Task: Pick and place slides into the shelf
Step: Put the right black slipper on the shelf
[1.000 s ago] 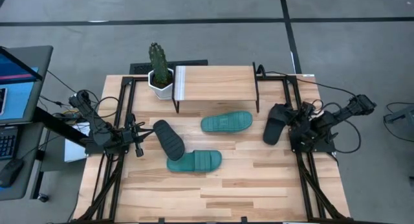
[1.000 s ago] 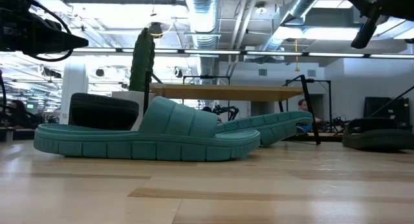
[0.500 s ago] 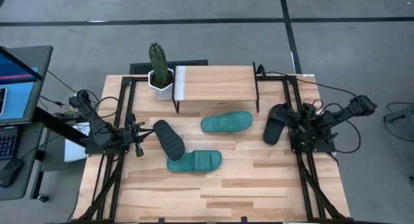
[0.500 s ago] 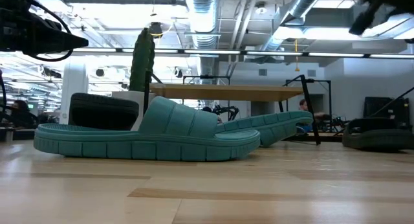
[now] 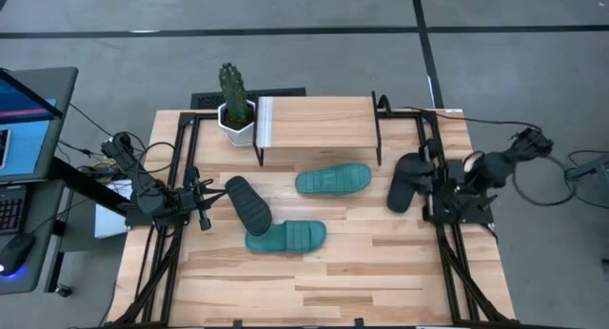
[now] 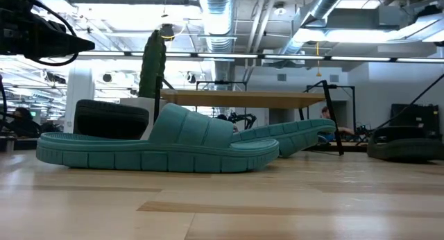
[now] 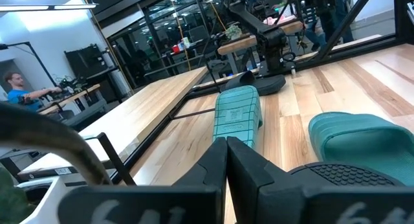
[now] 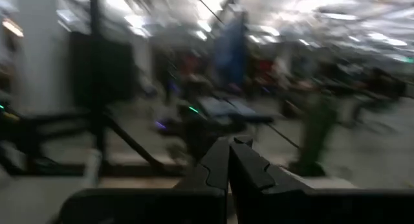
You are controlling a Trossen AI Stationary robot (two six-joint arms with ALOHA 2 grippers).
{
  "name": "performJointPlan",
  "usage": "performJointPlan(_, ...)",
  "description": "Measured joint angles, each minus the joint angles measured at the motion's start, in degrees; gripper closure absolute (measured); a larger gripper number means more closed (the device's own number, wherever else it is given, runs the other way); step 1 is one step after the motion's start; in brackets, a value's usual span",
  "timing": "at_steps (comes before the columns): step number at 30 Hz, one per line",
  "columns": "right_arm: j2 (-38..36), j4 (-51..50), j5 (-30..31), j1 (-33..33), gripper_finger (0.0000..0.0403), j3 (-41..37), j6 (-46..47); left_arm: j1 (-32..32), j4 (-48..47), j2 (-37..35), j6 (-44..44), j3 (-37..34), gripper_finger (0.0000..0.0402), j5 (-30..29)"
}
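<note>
On the wooden desk, four slides lay in front of the shelf, none yet on it. One teal slide rested just before the shelf; a second teal slide lay nearer the front edge, touching a black slide at its left. Another black slide lay beside the shelf's right legs. A potted cactus stood at the shelf's left end. The left gripper hung just left of the nearer black slide, fingers closed on nothing. The right gripper was raised over the desk's right side, fingers closed and empty.
</note>
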Motion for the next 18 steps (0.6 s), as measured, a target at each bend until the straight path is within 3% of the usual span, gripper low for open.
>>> performJointPlan(3, 2.5, -12.4, 5.7, 0.6, 0.0403, 7.4, -0.1, 0.0, 0.0, 0.0, 0.2, 0.0, 0.0402, 0.0)
performJointPlan(6, 4.4, -25.2, 6.7, 0.7, 0.0403, 12.9, 2.0, 0.0, 0.0, 0.0, -0.2, 0.0, 0.0401, 0.0)
performJointPlan(9, 6.2, -39.4, 6.4, 0.6, 0.0403, 17.3, 10.2, 0.0, 0.0, 0.0, 0.3, 0.0, 0.0401, 0.0)
performJointPlan(13, 8.0, -57.7, 2.1, 0.6, 0.0403, 20.4, 26.1, 0.0, 0.0, 0.0, -0.2, 0.0, 0.0401, 0.0)
performJointPlan(18, 10.5, -69.8, -5.9, 0.6, 0.0403, 20.4, 39.7, 0.0, 0.0, 0.0, 0.2, 0.0, 0.0401, 0.0)
